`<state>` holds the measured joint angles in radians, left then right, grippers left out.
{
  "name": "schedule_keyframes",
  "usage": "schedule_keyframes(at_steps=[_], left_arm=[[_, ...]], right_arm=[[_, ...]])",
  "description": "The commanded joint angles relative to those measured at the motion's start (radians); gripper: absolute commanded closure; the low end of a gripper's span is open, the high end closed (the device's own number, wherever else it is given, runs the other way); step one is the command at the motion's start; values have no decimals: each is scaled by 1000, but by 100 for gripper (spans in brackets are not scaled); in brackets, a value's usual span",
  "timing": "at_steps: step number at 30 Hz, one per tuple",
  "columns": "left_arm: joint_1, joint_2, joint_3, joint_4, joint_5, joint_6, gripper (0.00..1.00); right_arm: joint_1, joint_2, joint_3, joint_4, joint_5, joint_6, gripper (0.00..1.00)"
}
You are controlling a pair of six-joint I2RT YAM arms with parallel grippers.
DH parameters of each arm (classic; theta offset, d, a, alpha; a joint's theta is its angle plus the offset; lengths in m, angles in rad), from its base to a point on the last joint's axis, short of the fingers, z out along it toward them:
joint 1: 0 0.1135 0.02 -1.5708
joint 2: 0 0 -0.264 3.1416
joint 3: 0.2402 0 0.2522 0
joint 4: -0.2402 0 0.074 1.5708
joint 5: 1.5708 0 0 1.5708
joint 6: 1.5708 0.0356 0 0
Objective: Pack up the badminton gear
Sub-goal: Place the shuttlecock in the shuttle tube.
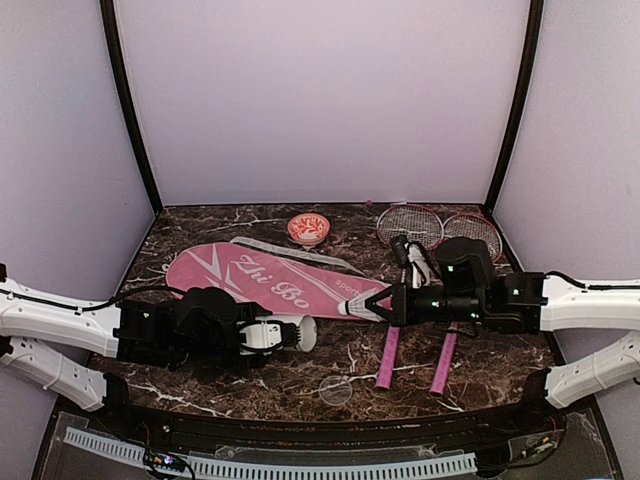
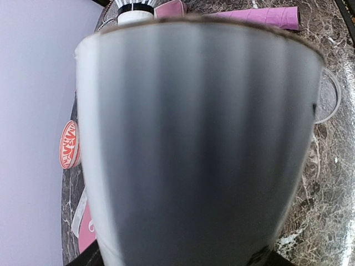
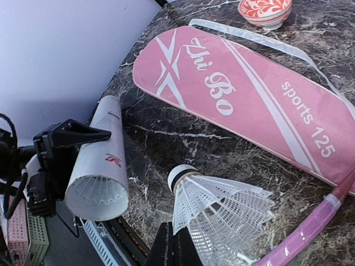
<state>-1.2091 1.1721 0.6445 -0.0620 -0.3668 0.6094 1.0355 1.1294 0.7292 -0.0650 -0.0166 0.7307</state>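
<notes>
Left gripper point(image 1: 255, 335), jaws wide around the tube point(image 1: 290, 332), held it level, mouth rightward; right gripper point(image 1: 388, 303), pinched shut on a shuttlecock point(image 1: 362, 308), aimed its cork there, presumably to load it.

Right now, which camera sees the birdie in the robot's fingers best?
The right wrist view: the shuttlecock fills the foreground, feathers and cork clear, pinched by the right gripper. The top view shows it small and far off. The left wrist view shows only its cork above the white tube.
</notes>
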Motion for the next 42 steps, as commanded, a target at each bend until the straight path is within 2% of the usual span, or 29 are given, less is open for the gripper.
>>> schedule_keyframes(at_steps=[1, 7, 12, 20, 29, 35, 42], left_arm=[[2, 1, 22, -7, 8, -12, 32], [2, -4, 23, -8, 15, -13, 32], [2, -9, 23, -10, 14, -14, 32], [2, -12, 23, -10, 11, -14, 32], [1, -11, 24, -12, 11, -18, 32], [-1, -12, 26, -13, 15, -17, 32], [-4, -20, 23, -13, 14, -16, 32]], right_arm=[[35, -42, 41, -11, -110, -11, 100], [96, -42, 83, 13, -135, -10, 100], [138, 25, 128, -20, -85, -16, 100], [213, 110, 141, 45, -21, -3, 100], [241, 198, 58, 347, -21, 66, 100], [247, 282, 58, 464, -22, 87, 100], [248, 335, 52, 516, -26, 108, 100]])
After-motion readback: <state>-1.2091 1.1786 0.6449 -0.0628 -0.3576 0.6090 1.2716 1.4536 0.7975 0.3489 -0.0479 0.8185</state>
